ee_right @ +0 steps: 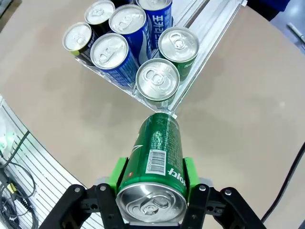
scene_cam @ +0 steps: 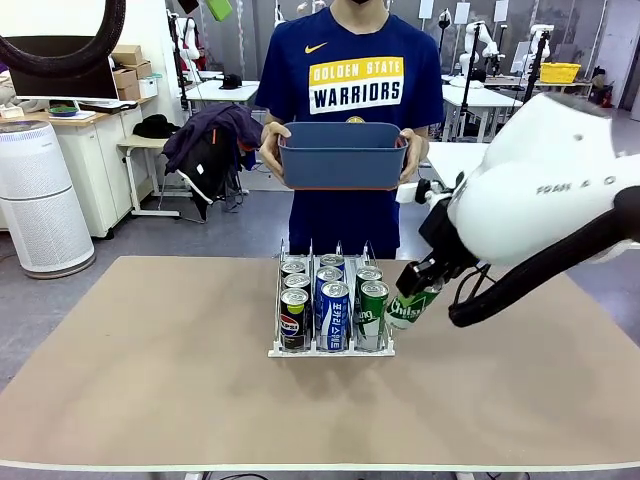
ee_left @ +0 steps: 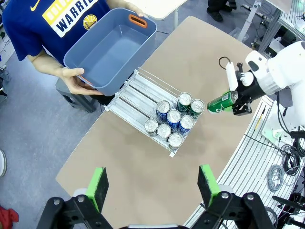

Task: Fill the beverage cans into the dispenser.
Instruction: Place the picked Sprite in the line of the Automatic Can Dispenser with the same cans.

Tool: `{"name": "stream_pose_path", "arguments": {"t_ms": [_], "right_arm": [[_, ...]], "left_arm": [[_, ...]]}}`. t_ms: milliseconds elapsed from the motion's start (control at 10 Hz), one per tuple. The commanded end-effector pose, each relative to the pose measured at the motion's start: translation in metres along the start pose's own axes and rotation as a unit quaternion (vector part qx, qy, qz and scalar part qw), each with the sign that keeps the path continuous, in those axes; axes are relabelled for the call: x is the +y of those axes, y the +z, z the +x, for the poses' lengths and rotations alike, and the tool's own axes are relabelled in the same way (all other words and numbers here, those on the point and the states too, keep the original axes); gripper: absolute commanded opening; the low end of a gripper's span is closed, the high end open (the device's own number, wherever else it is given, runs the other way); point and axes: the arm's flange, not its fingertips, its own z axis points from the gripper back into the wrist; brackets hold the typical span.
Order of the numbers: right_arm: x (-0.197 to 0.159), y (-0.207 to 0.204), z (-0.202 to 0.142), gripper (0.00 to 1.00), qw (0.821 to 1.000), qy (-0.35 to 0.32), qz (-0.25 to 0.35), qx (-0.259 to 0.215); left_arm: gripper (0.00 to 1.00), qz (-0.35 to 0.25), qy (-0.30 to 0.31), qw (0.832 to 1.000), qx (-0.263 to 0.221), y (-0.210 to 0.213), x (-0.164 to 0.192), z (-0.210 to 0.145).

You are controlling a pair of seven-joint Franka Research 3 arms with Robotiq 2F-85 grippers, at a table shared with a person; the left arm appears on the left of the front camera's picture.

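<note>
At the frame's centre the dispenser [scene_cam: 331,348] already held eight cans, and the right hand [scene_cam: 418,282] gripped a ninth, green can [scene_cam: 412,306] just right of it, likely the last.

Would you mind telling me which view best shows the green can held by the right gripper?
The right wrist view: the green aluminium can lies close, clamped between green pads, its barcode readable. The front view shows it tilted beside the dispenser; the left wrist view shows it small.
</note>
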Motion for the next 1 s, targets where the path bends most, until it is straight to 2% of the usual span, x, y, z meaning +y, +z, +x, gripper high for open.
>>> {"name": "stream_pose_path", "arguments": {"t_ms": [0,100,200,400,500,600,800,900], "right_arm": [[0.010,-0.021,0.001,0.58,1.000,-0.006,-0.012,-0.004],[0.009,-0.024,0.003,0.58,0.998,0.029,-0.039,0.030],[0.002,-0.012,0.001,0.58,1.000,0.004,-0.002,0.006],[0.003,-0.025,-0.001,0.58,1.000,0.018,-0.010,0.023],[-0.004,-0.024,-0.002,0.58,1.000,-0.029,0.010,0.004],[-0.004,-0.029,0.000,0.58,0.998,-0.052,0.023,0.009],[0.004,-0.037,0.005,0.58,0.996,-0.070,0.047,-0.001],[0.004,-0.033,0.006,0.58,0.996,-0.068,0.053,0.011]], "left_arm": [[1.00,0.003,0.001,1.000,-0.005,0.000,0.000,-0.002],[1.00,0.003,0.001,1.000,-0.005,0.000,0.000,-0.002],[1.00,0.003,0.001,1.000,-0.005,0.000,0.000,-0.002],[1.00,0.003,0.001,1.000,-0.005,0.000,0.000,-0.002],[1.00,0.003,0.001,1.000,-0.005,0.000,0.000,-0.002],[1.00,0.003,0.001,1.000,-0.005,0.000,0.000,-0.002],[1.00,0.003,0.001,1.000,-0.005,0.000,0.000,-0.002],[1.00,0.003,0.001,1.000,-0.005,0.000,0.000,-0.002]]}}
